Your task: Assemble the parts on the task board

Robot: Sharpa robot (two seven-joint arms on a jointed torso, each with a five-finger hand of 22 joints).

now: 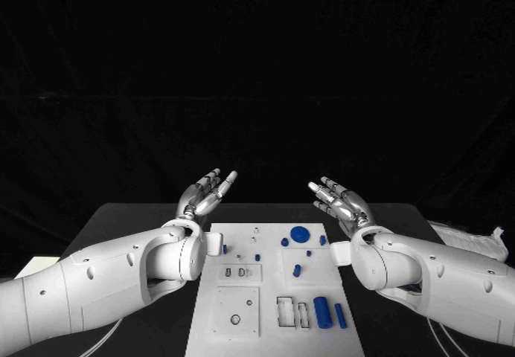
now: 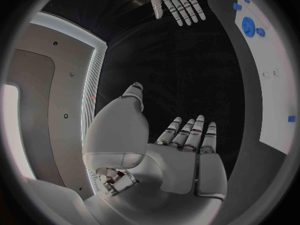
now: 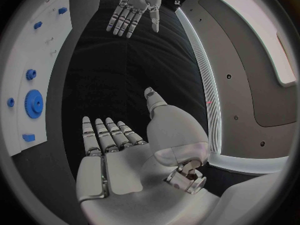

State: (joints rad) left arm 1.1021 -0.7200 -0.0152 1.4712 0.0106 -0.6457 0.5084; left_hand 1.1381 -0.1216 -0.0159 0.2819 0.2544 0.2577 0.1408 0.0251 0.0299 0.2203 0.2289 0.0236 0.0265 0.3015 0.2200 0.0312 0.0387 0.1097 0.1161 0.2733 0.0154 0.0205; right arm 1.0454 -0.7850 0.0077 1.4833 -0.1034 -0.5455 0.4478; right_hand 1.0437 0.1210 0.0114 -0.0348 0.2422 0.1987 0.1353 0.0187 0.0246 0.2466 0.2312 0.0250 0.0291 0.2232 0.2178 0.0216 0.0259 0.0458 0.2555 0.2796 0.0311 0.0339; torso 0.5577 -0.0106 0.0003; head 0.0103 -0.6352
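A: How many hands, and what are they doing?

B: Two. The left hand (image 1: 207, 191) and the right hand (image 1: 340, 199) are both raised above the far end of the black table (image 1: 129, 219), palms facing each other, fingers stretched out and a little apart. Neither one holds or touches anything.

A: And the board?

B: One white task board (image 1: 269, 297), lying flat in the middle of the table and running from between the two forearms toward the near edge. Both hands are up above its far end, the left hand off its left side, the right hand off its right side, well apart from every part.

A: Count the parts for me

B: In the head view I make out one large blue gear (image 1: 301, 234) near the far right corner, with a small blue round piece (image 1: 284, 242) just beside it. Near the front right there are two blue cylinders, a thick cylinder (image 1: 321, 306) and a thin cylinder (image 1: 340, 315), side by side. A few more small blue pieces sit around the middle; too small to tell their number for sure.

A: Do the wrist views agree?

B: Yes. The right wrist view shows the gear (image 3: 34, 103) on the board (image 3: 12, 135), off beside the spread fingers (image 3: 106, 135); the left wrist view shows it (image 2: 249, 26) likewise, apart from that hand (image 2: 187, 160)
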